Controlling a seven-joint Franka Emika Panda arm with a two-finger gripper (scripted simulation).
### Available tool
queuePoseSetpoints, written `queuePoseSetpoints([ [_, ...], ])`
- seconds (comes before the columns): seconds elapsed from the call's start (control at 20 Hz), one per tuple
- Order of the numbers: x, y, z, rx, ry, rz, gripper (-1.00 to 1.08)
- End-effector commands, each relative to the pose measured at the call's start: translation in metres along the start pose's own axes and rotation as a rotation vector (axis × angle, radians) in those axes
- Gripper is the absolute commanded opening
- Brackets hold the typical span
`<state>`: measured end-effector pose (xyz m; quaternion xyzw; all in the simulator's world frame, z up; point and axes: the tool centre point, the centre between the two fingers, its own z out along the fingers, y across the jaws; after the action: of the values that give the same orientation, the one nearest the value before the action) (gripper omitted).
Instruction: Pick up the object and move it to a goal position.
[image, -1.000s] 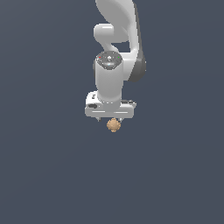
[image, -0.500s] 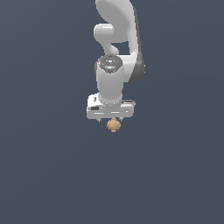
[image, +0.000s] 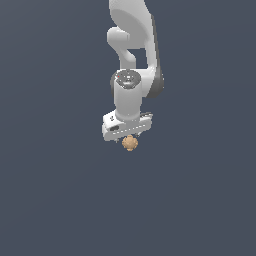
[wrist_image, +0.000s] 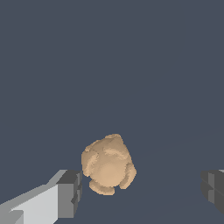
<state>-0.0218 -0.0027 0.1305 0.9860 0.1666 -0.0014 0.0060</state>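
Your fingers (wrist_image: 69, 194) are standing spread wide, one dark pad close beside the lumpy tan-orange ball (wrist_image: 108, 164) and the other well apart from it on the far side, so nothing is being pinched yet. The ball is sitting in the gap between them, nearer the first pad than the second, and whether that pad is touching it I cannot tell. In the exterior view the ball (image: 130, 143) is showing just under the white gripper (image: 128, 136), which is pointing straight down from the arm (image: 131, 97) above it; the plain dark counter (image: 55, 200) is spreading out all around, with no goal marker showing in either view. You are judging this as the grasp-alignment step: the hand is positioned over the ball but the closing is not yet done. The next move is probably calling for a small sideways shift to centre the ball between the pads, then closing gently, since a round, knobbly thing this small could squirt out if it is caught off-centre. Only after a firm hold are you lifting and carrying toward the goal.
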Motion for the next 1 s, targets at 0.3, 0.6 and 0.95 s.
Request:
queuePoseSetpoints([
  [0.3, -0.014, -0.013, 0.024, 0.005, 0.003, -0.238, 1.00],
  [0.6, -0.021, -0.019, 0.034, 0.008, 0.005, -0.354, 1.00],
  [0.95, -0.025, -0.023, 0.040, 0.010, 0.007, -0.422, 1.00],
])
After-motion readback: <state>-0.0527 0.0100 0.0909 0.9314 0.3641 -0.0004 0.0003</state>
